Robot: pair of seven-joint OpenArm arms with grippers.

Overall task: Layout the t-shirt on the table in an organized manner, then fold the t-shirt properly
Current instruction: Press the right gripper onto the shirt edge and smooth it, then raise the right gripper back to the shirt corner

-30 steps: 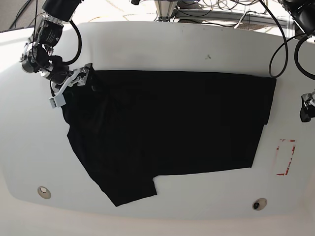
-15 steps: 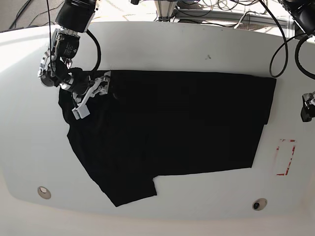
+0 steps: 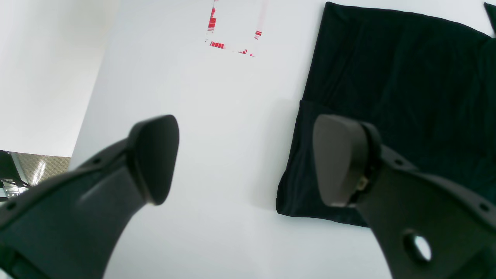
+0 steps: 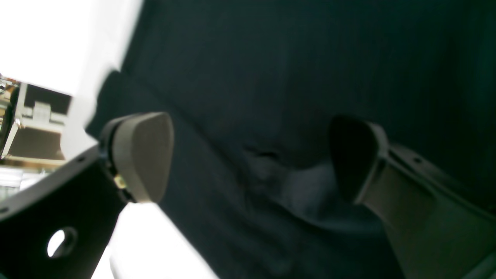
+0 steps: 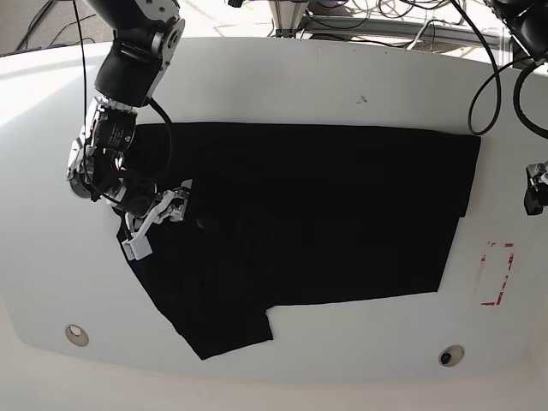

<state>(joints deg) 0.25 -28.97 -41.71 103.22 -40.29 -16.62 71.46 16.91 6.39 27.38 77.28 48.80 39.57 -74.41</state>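
The black t-shirt (image 5: 300, 223) lay spread across the middle of the white worktop (image 5: 282, 77), one sleeve (image 5: 218, 330) jutting toward the near edge, so the layout looked largely done but not yet squared. The right claw (image 5: 154, 224) hovered over the shirt's collar end, jaws apart and empty, probably placed to pinch that end for a fold or tidy. The left claw (image 3: 244, 159) hung just off the shirt's hem corner, to the right of both it and the red-outlined mark (image 3: 234, 29), jaws apart, holding nothing, likely waiting.
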